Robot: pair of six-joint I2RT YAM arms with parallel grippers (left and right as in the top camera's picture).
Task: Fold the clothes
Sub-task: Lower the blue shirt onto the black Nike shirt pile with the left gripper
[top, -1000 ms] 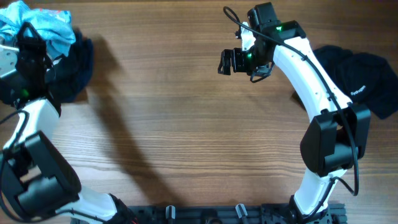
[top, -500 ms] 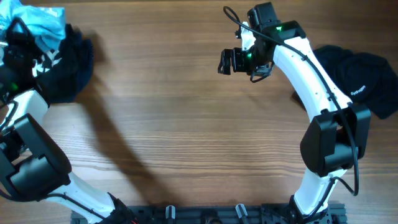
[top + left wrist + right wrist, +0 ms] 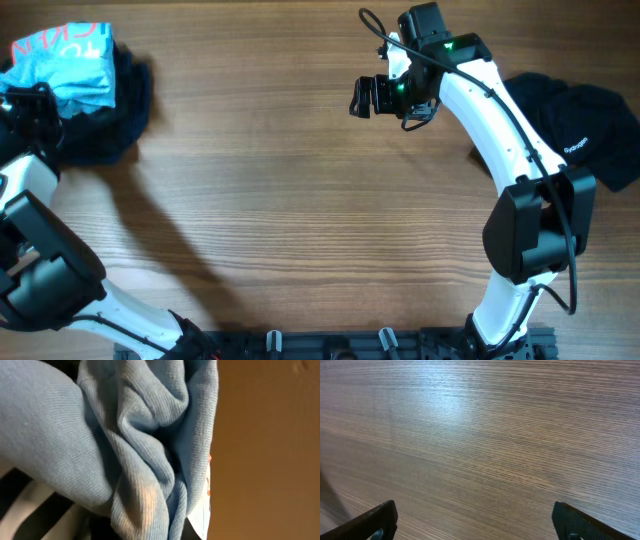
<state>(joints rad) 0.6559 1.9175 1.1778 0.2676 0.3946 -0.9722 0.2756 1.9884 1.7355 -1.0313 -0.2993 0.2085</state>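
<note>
A light sky-blue T-shirt (image 3: pixel 65 62) lies bunched at the table's far left corner, reddish lettering showing along its top. It rests partly on a heap of dark clothes (image 3: pixel 115 105). My left gripper (image 3: pixel 38 97) is at the shirt's lower left edge. In the left wrist view, gathered blue cloth (image 3: pixel 125 435) fills much of the frame and hides the fingers; the gripper is shut on this shirt. Far from the clothes, my right gripper (image 3: pixel 364 97) hangs open over bare wood. Its two dark fingertips (image 3: pixel 375 520) stand wide apart with nothing between them.
A black garment (image 3: pixel 585 120) with small white print lies at the right edge, behind the right arm. The wooden table (image 3: pixel 300 220) stretches between the two arms. The arm bases stand along the front edge.
The left arm has swung down and toward the front, pulling the blue shirt. The shirt has turned over and its reddish lettering now shows. The right arm has not moved.
</note>
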